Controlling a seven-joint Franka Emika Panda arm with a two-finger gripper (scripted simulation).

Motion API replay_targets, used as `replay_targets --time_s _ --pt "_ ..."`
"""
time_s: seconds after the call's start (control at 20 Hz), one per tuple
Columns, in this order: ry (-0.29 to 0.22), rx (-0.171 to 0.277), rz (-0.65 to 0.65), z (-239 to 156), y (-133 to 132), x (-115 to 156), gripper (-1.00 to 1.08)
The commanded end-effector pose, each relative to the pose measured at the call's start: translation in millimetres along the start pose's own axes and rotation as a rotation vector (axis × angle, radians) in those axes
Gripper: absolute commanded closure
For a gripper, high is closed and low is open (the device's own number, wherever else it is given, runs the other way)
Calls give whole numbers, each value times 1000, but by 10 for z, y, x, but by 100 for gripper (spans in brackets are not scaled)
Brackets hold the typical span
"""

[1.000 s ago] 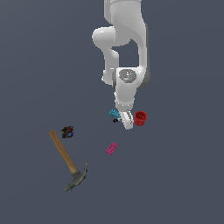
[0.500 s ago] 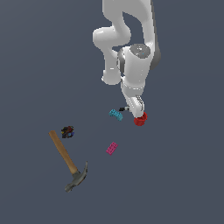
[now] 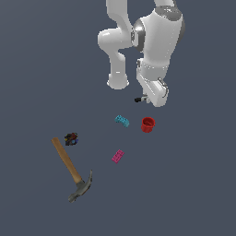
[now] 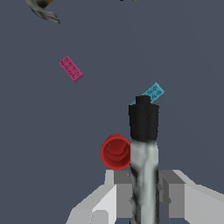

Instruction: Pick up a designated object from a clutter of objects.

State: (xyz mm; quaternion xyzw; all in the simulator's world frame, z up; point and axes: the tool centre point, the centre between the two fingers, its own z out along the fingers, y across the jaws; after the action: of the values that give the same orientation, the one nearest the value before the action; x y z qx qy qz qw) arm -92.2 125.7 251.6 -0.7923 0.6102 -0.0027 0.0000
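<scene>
My gripper [image 4: 143, 192] is shut on the marker pen [image 4: 143, 144], whose white barrel sits between the fingers and whose black end sticks out past them. In the exterior view the gripper [image 3: 151, 97] hangs above the floor, and the marker's black tip [image 3: 138, 99] pokes out to its left. Below it lie the teal brick [image 3: 122, 120] and the red cup [image 3: 148, 124]. In the wrist view the teal brick [image 4: 151, 93] is partly hidden behind the marker and the red cup [image 4: 116, 152] is beside it.
The pink brick [image 3: 117, 156] lies below the teal one. The wooden-handled claw hammer [image 3: 71, 169] and a small dark multicoloured item [image 3: 71, 138] lie at the exterior view's left. The pink brick [image 4: 71, 69] and the hammer head [image 4: 41, 11] also show in the wrist view.
The arm has lifted up from between the teal brick and the red cup, carrying the marker with it. The other items have not moved.
</scene>
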Motion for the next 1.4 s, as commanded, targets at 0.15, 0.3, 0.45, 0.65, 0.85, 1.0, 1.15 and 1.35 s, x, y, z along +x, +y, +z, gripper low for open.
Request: replay_targets --time_s 0.15,0.3,0.45,0.65,0.85,1.0,1.15,1.35 --pt "0 -1 -1 -520 -5 -196 108" --pt "-1 -2 -1 -807 -13 -305 108" --pt "-1 -2 -2 -1095 -26 -415 108" --pt "-2 -2 -2 -1426 -45 -542 108" --pt "-3 -3 -3 -1679 -67 -638 108" --pt "-4 -3 -3 -1817 -82 -690 108" --pt "-4 -3 -3 -1910 -95 -726 108" --pt "-4 -3 -3 -1969 -106 -749 108"
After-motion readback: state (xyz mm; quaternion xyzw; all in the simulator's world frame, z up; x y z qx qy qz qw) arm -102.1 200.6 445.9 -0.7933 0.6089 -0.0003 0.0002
